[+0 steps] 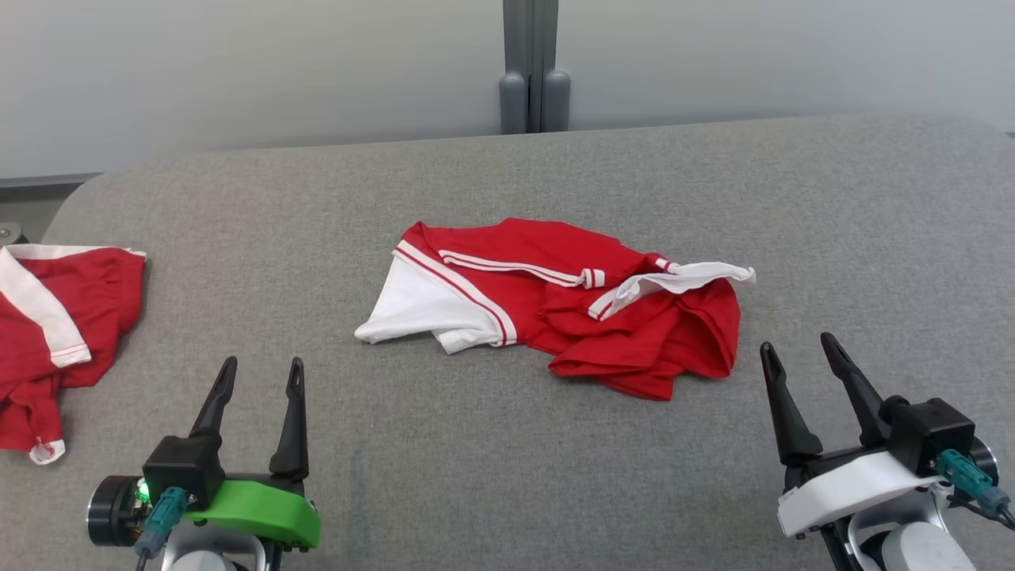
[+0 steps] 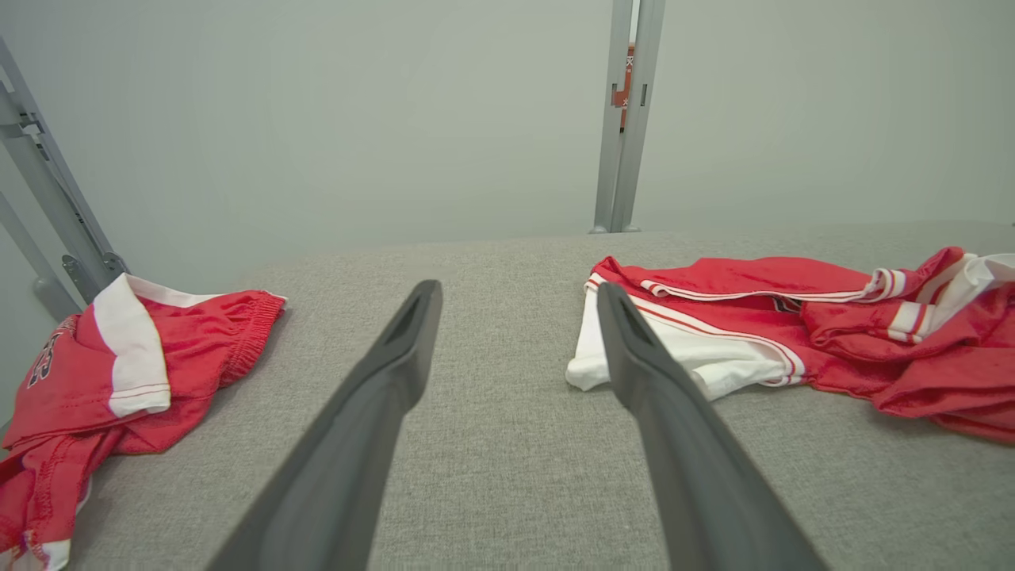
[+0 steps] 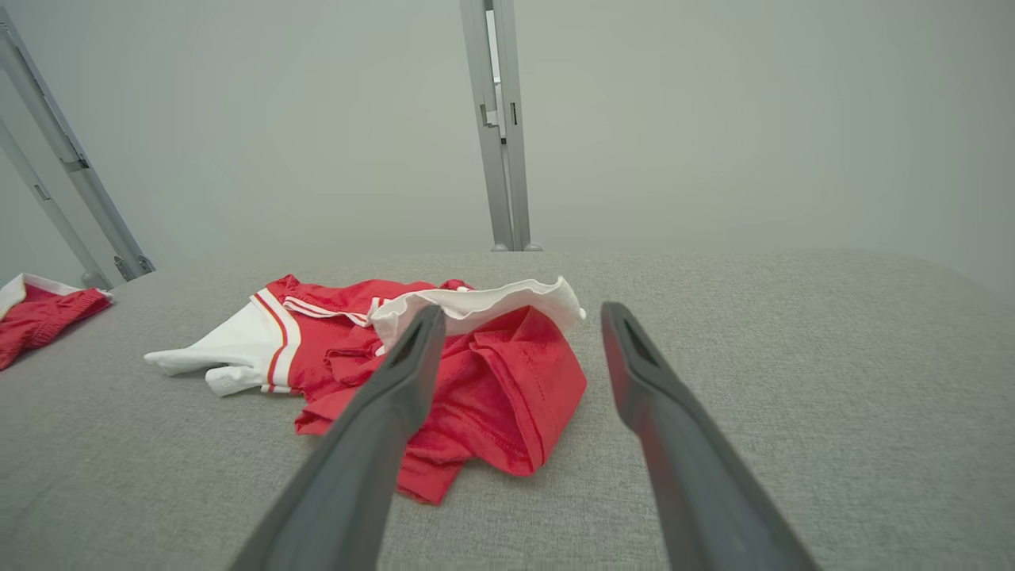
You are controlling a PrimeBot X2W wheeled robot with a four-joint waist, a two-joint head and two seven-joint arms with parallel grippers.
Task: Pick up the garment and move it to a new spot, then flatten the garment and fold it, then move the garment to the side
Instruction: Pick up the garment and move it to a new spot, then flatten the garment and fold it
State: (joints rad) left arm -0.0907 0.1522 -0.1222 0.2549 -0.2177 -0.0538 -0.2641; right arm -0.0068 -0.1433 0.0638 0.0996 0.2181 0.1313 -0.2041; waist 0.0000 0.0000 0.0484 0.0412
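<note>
1. Grey fabric surface point(image 1: 476, 484) sits nearest you, and both pincers hover over it, empty.
2. Your left gripper point(image 1: 263, 363), green-collared, low on the left, is spread wide and touches nothing.
3. Your right gripper point(image 1: 796, 342), white-collared, gapes just as wide and grips nothing. Its tips are near the red hem but apart from it.
4. Beyond and between them, mid-surface, there's the garment point(image 1: 603, 317): red with white trim, crumpled, white panel to the left.
5. Out at the left edge, a second red garment point(image 1: 47, 325) lies bunched.
6. Farthest back, a grey post point(image 1: 533, 71) stands against the pale wall point(image 1: 238, 71).
</note>
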